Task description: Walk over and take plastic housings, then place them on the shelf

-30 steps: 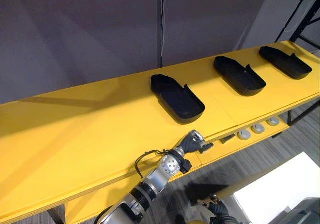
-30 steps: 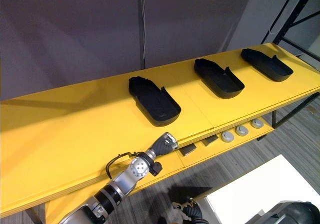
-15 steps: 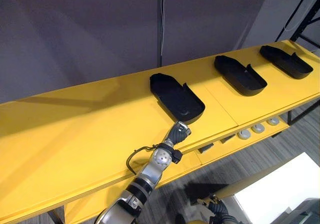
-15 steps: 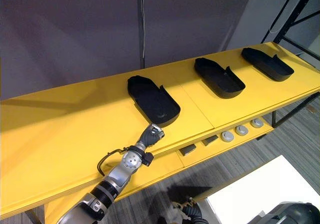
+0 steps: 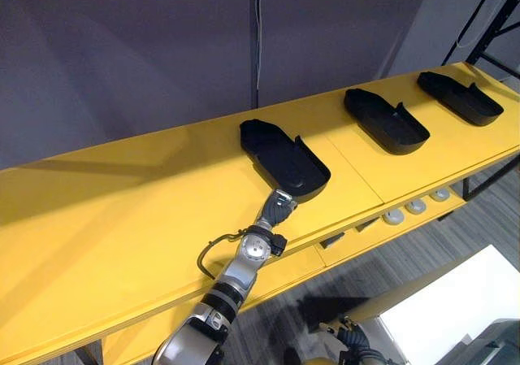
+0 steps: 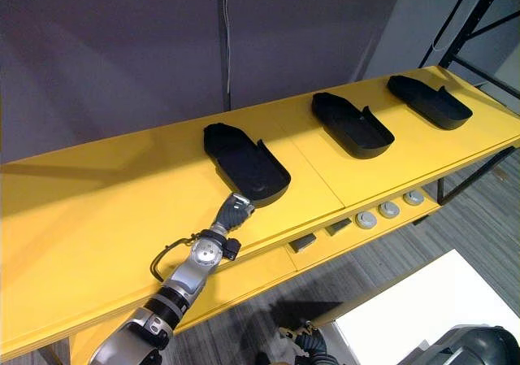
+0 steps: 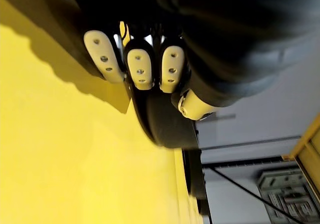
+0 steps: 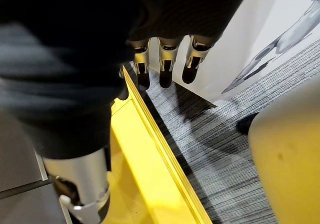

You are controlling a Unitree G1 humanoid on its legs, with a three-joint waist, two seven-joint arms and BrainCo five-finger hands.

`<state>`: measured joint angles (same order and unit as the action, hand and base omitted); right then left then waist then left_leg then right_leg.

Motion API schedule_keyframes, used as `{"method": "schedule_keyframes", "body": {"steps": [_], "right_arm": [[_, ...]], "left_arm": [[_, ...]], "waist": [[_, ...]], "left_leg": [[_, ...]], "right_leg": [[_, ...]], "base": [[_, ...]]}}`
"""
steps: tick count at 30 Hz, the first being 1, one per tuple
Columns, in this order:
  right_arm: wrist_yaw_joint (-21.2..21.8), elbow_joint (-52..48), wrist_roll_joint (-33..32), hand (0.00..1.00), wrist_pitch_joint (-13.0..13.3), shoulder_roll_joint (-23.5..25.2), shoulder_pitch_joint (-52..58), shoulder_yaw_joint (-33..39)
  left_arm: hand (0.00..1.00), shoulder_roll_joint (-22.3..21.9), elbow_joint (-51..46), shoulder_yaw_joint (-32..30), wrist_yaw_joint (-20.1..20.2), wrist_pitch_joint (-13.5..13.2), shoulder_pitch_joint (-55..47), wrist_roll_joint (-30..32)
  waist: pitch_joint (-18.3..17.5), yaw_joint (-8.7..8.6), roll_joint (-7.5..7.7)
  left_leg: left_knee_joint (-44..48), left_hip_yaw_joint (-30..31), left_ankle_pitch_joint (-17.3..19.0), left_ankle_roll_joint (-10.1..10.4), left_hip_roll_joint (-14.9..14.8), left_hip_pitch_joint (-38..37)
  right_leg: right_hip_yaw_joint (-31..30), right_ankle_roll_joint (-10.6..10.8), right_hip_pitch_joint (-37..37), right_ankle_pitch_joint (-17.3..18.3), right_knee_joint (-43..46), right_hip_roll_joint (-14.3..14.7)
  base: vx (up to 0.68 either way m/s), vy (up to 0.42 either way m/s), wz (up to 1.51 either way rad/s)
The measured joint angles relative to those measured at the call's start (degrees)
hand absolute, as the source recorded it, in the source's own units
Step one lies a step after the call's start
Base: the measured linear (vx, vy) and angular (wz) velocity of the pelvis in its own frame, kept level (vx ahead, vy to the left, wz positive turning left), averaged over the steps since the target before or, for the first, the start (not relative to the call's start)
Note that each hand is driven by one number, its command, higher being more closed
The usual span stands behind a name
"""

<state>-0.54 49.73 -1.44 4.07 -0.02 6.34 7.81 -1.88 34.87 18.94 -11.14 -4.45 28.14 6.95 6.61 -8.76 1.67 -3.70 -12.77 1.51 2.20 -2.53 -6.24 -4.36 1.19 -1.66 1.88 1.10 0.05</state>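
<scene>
Left hand (image 5: 277, 206), fingers curled in, sits at the near end of the black tray-shaped plastic housing (image 5: 284, 158) on the yellow surface (image 5: 122, 210), ready to grip; right hand (image 8: 166, 59) hangs slack

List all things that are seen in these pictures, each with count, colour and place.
long yellow table top: one, yellow, before a grey wall
black plastic housings: three, black, in a row on the table top; middle one, far one
round flat discs: three, grey, on the lower yellow ledge
small dark blocks: two, dark, same ledge
white surface: one, low on the robot's right
left hand: silver, fingers curled in, at the nearest housing's near end
right hand: silver, open, above the grey floor
</scene>
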Motion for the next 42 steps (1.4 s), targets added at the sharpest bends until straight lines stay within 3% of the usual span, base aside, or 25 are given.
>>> {"method": "schedule_keyframes", "body": {"steps": [19,25,32,42], "right_arm": [[0.0,0.2,-0.1,0.00,0.6,0.0,-0.1,0.0],[0.0,0.1,-0.3,0.00,0.6,0.0,-0.1,0.1],[-0.5,-0.1,-0.3,0.00,0.4,-0.1,0.3,0.1],[-0.5,-2.0,-0.4,0.00,0.4,-0.1,1.8,-0.2]], "left_arm": [[1.00,0.4,-0.2,-3.9,-2.1,0.2,-0.1,-0.1],[1.00,0.5,-5.8,-2.9,-1.6,0.2,-4.3,-1.4],[1.00,0.9,-13.3,2.9,2.0,0.2,-9.1,-4.6],[1.00,-1.1,-15.8,17.4,8.6,-0.6,-9.3,-5.0]], "waist": [[0.5,0.03,-0.07],[0.7,0.39,-0.12],[0.6,1.95,-0.19],[-0.2,1.94,-0.36]], "left_leg": [[0.0,0.1,0.1,0.1,0.0,-0.8],[0.1,0.3,0.1,0.1,0.0,-0.8],[0.5,0.6,0.1,0.1,-0.1,-0.8],[1.1,0.3,0.0,-0.1,-0.2,-0.6]], "right_leg": [[0.1,-0.1,-1.4,-0.3,-0.9,0.0],[0.2,-0.1,-1.5,-0.3,-0.8,0.0],[0.6,-0.1,-1.6,-0.2,-0.3,-0.1],[0.4,0.0,-0.7,0.2,1.6,0.0]], "base": [[-0.04,-0.004,0.00],[-0.04,-0.009,0.01],[-0.05,-0.012,0.03],[-0.05,-0.008,-0.01]]}}
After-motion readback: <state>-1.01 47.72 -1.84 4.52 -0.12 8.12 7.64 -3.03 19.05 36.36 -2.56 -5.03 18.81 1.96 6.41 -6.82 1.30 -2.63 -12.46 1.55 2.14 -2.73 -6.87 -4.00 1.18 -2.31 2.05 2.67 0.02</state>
